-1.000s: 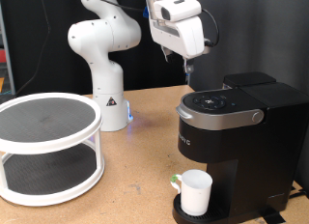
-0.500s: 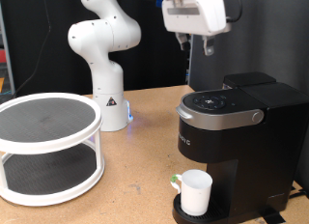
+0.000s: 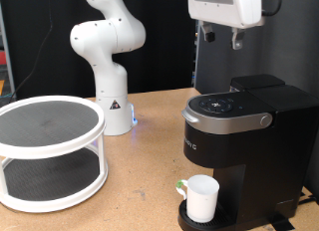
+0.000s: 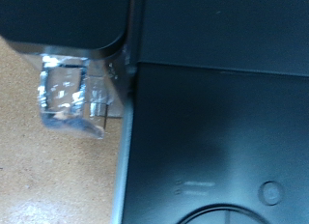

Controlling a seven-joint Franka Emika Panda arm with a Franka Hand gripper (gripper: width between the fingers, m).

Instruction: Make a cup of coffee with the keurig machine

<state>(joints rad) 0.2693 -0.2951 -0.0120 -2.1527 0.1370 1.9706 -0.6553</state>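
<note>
The keurig machine point(image 3: 239, 131) is large and matte black, with its lid down and its round button panel point(image 3: 224, 105) on top. It stands at the exterior view's right. The cup point(image 3: 202, 198), a small white mug with a green mark by its handle, stands on the drip tray under the spout. My gripper point(image 3: 220, 37) hangs high above the machine's rear part, fingers apart and empty. The wrist view shows the machine's black top point(image 4: 212, 137) from above; the fingers do not show there.
A white two-tier round rack point(image 3: 50, 151) stands at the exterior view's left on the wooden table point(image 3: 150, 181). The arm's white base point(image 3: 110, 92) is behind it. In the wrist view a clear plastic part point(image 4: 70, 94) sits beside the machine.
My gripper has moved up and towards the exterior view's right, from beyond the machine's far side to above the machine's rear. The cup and the machine have not moved.
</note>
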